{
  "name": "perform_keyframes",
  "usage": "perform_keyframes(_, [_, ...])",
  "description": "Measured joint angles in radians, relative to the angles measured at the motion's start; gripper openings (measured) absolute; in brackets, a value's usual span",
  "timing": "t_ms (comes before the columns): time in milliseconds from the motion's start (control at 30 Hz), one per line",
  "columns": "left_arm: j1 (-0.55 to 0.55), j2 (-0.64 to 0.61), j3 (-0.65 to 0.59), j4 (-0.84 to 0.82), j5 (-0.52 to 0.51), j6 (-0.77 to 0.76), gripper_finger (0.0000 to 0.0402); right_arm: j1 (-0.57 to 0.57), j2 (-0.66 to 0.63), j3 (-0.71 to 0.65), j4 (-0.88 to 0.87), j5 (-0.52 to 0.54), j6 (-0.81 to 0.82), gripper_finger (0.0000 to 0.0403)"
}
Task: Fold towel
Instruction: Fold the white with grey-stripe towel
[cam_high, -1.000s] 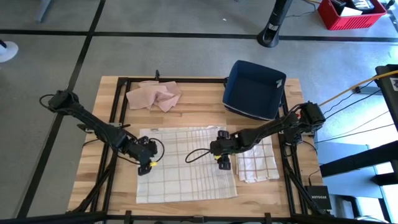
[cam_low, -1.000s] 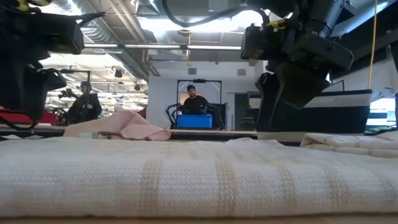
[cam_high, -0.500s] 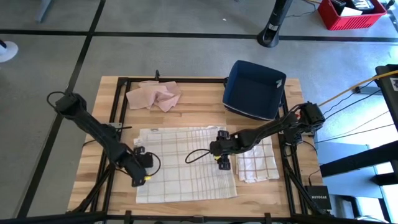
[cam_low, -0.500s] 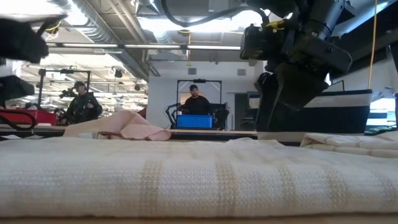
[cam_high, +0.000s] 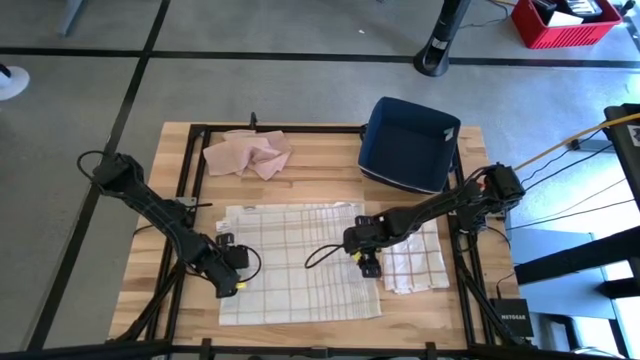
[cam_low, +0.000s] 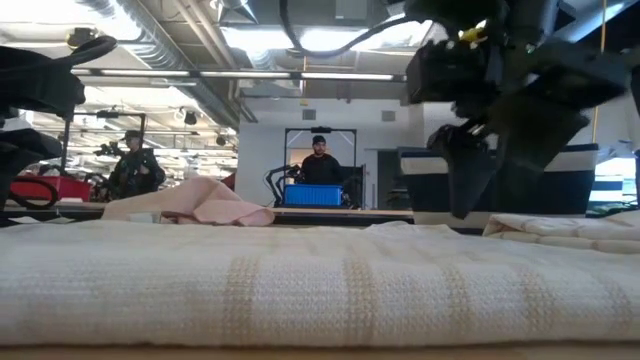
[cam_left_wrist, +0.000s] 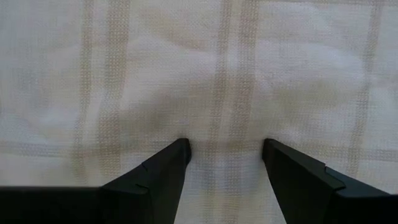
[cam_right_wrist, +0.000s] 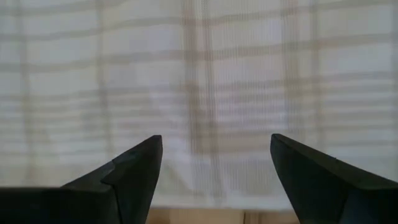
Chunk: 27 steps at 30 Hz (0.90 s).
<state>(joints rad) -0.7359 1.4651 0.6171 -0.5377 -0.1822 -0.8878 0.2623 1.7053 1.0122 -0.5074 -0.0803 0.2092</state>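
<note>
Towel: we see the checked towel (cam_high: 298, 262) lying flat and spread out in the middle of the table (cam_high: 320, 160), at about 6 o'clock from the table's centre.
Progress: as far as we can judge, no fold is made in this towel yet; its edges lie open, so the whole folding is left to do.
Already folded: one folded towel (cam_high: 415, 258) lies at 3 o'clock of the spread one, just beside it.
Left gripper: our left gripper (cam_high: 232, 270) is at the 9 o'clock edge of the towel, fingers apart and holding nothing.
Right gripper: our right gripper (cam_high: 368, 262) is at the 3 o'clock edge, fingers wide apart, nothing between them.
Other things: a crumpled pink cloth (cam_high: 248, 154) lies at 11 o'clock and a blue bin (cam_high: 409, 144) at 1 o'clock of the table.
High view only: it shows the whole outline of the towel and both arms.
Wrist views only: they show the weave close under the open fingers (cam_left_wrist: 163, 171), and, in the right one, the towel's edge over the wood.
Low view only: it shows people in the room behind the table.
</note>
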Motion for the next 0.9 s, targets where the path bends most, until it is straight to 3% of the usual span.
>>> perform_keyframes(233, [0.008, -0.041, 0.032, -0.032, 0.053, -0.017, 0.021, 0.021, -0.011, 0.0, -0.011, -0.014, 0.0, 0.0301])
perform_keyframes(400, [0.022, -0.092, 0.086, -0.095, 0.01, -0.004, 0.021, 0.063, -0.004, 0.0, -0.001, 0.084, -0.012, 0.0301])
perform_keyframes(500, [0.022, -0.093, 0.065, -0.118, -0.022, 0.004, 0.021, 0.082, 0.008, -0.015, 0.028, 0.131, -0.03, 0.0301])
perform_keyframes(900, [0.004, -0.098, -0.062, 0.032, -0.011, -0.026, 0.021, 0.071, 0.054, -0.108, 0.144, 0.135, -0.003, 0.0301])
